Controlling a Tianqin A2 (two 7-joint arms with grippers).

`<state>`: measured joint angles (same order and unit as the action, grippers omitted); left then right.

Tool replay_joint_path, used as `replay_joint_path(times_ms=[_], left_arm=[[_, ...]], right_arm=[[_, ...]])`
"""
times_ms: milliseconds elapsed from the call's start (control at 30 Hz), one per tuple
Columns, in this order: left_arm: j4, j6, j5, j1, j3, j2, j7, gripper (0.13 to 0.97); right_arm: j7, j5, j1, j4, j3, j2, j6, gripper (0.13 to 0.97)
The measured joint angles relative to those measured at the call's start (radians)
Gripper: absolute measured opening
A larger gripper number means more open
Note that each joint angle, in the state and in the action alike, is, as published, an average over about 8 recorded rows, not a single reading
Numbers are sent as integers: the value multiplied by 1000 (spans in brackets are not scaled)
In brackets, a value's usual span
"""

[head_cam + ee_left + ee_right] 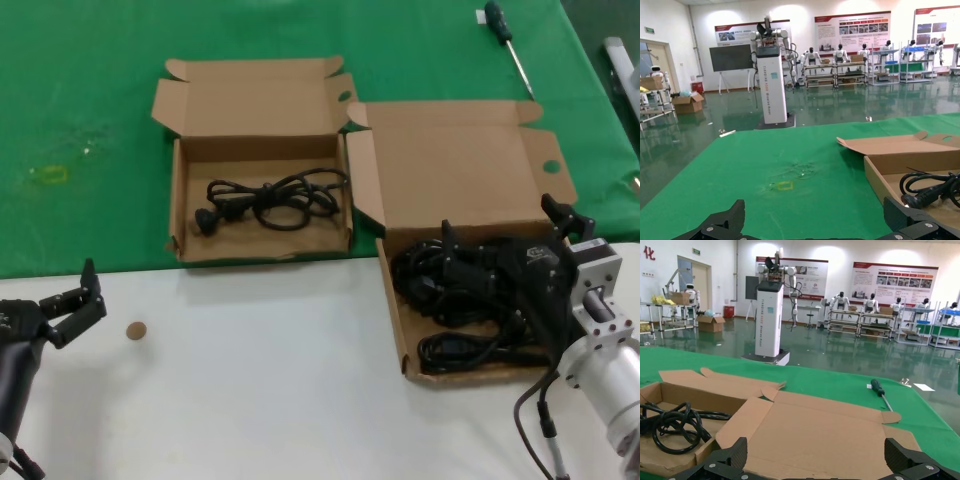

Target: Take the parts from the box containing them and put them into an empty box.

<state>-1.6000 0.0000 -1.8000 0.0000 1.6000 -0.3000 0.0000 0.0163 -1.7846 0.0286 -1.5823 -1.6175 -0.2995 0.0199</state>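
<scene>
Both hands gape: right hand (pixel 505 262) over wider box's cords (pixel 465 290), left hand (pixel 70 300) idle.

two boxes side by side on the bench

the narrower box (pixel 262 160) lies on the left and farther back, one cord (pixel 272 199) in its tray. the wider box (pixel 462 240) sits just to its right and nearer, its tray holding a heap of cords (pixel 470 285). a screwdriver (pixel 509 45) lies far behind on the right. the right pincer (pixel 510 262) is above the heap in the wider box's tray; the left pincer (pixel 72 300) is near the front left corner.
</scene>
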Motion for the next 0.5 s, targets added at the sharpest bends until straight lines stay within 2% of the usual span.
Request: replay_joint_path(times_ms=[500], left_arm=[[0, 0, 0, 0, 0, 0, 0, 966]], right_arm=[[0, 0, 0, 0, 0, 0, 0, 966]])
